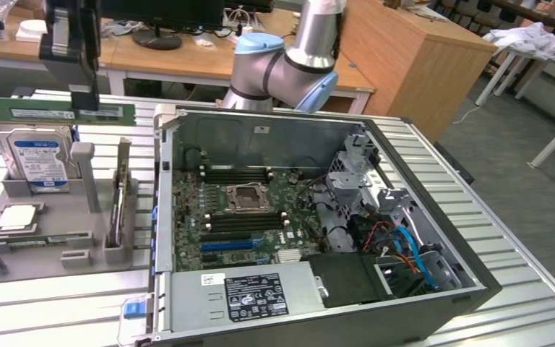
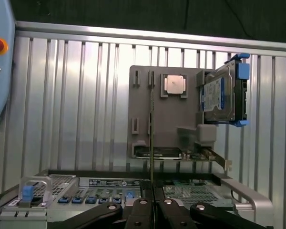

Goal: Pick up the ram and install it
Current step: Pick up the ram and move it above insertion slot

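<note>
I see a green ram [image 1: 56,112] under a dark gripper [image 1: 84,103], a blue-labelled silver drive [image 1: 35,155], a plain grey tray [image 1: 27,264], a ribbed silver table [image 1: 56,311], and a green board [image 1: 229,217] beside blue and orange cables [image 1: 405,246].

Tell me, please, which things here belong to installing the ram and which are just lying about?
Belonging to the job: the ram, gripped in the shut tool; the open computer case; its memory slots.
Just lying about: the hard drive; the processor chip; the upright card.
</note>
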`<state>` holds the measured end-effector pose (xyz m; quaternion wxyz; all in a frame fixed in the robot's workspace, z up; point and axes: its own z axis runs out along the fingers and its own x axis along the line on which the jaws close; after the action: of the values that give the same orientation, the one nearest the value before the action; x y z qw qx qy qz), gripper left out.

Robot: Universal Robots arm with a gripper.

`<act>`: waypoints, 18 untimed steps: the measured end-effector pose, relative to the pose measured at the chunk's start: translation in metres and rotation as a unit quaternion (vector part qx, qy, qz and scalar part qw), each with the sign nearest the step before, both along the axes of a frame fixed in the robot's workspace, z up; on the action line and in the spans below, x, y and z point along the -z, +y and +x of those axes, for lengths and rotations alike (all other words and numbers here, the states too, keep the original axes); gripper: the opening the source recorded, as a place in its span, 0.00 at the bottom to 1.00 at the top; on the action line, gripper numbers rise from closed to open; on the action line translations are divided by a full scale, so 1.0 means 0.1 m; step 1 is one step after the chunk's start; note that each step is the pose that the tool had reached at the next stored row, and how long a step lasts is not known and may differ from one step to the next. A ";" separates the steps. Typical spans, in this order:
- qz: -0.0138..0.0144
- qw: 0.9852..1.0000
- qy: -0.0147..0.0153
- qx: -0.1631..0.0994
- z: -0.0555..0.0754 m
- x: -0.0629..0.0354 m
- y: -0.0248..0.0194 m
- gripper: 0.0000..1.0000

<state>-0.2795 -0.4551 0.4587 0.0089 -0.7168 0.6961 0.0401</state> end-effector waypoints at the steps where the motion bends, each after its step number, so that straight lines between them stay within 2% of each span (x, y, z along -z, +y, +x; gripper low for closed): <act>1: 0.001 1.000 0.000 0.000 0.01 -0.001 0.000 0.12; 10: 0.011 1.000 0.000 -0.005 0.14 0.000 0.000 0.12; 13: 0.013 1.000 0.000 -0.005 0.22 0.000 -0.002 0.12; 18: 0.015 1.000 0.000 -0.006 0.34 0.000 -0.012 0.12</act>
<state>-0.2456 -0.4564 0.4587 0.0189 -0.7204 0.6915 0.0507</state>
